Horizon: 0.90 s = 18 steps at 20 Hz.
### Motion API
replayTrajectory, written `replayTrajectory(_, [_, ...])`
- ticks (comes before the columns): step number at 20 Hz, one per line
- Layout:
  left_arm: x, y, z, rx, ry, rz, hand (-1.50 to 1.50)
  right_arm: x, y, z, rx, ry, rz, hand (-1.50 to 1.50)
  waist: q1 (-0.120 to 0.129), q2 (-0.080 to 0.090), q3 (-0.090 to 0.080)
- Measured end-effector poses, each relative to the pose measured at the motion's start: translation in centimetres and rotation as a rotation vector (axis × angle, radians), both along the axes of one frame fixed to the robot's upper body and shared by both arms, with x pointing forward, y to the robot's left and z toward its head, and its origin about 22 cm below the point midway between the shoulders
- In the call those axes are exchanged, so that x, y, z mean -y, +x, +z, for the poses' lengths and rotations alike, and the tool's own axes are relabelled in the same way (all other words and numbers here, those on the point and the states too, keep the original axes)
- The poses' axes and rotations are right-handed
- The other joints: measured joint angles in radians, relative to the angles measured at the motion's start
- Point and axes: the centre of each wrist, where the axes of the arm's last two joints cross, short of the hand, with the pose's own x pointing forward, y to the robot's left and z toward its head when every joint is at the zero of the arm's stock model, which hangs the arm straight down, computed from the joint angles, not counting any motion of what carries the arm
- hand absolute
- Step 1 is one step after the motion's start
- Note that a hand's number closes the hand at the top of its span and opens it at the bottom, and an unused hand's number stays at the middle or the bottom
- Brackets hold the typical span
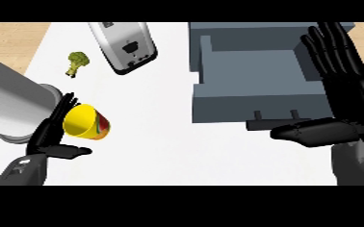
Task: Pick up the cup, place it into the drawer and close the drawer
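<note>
Yellow cup (86, 121) stood upright on the white desk (177, 139), well left of the open drawer (256, 106), mouth facing up. Left robot hand (51, 135) sat on the cup's far side from the drawer: fingers fairly straight and apart along the rim, thumb spread below the cup, not curled round it. Whether the cup was lifted off the desk, I could not tell.

Right robot hand (344, 101) stood along the drawer's right side, fingers straight and apart, thumb reaching toward the drawer's handle (274, 124); contact could not be told.

Drawer was grey-blue and pulled out. Silver toaster (124, 45) and a broccoli (77, 62) lay left of the drawer, toward the desk's far edge. Grey metal pot (21, 106) stood farthest left of the drawer, beyond the cup.
</note>
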Motion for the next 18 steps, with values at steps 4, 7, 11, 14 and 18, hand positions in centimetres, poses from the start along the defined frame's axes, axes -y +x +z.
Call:
replayTrajectory(4, [0.3, -0.1, -0.4, 0.011, -0.002, 0.001, -1.5, 0.5, 0.1, -0.1, -0.006, -0.006, 0.005, -1.5, -0.005, 0.002, -0.001])
replayTrajectory(7, [1.4, 0.6, -0.5, 0.026, -0.008, -0.003, -1.5, 0.2, 0.3, 0.1, -0.005, -0.006, 0.012, -1.5, -0.008, 0.004, -0.002])
replayTrajectory(11, [1.9, 0.6, -0.8, 0.031, -0.001, -0.022, -1.5, 0.0, 0.6, 0.6, -0.006, -0.007, 0.013, -1.5, -0.008, 0.005, -0.002])
replayTrajectory(14, [2.3, 0.5, -1.0, 0.035, -0.003, -0.033, -1.5, 0.2, 0.3, 0.3, -0.008, -0.01, 0.016, -1.5, -0.011, 0.005, -0.002])
replayTrajectory(18, [3.1, 1.1, -1.0, 0.027, -0.032, -0.054, -1.5, 0.1, 0.4, 0.6, -0.001, -0.012, 0.011, -1.5, -0.012, 0.006, -0.002])
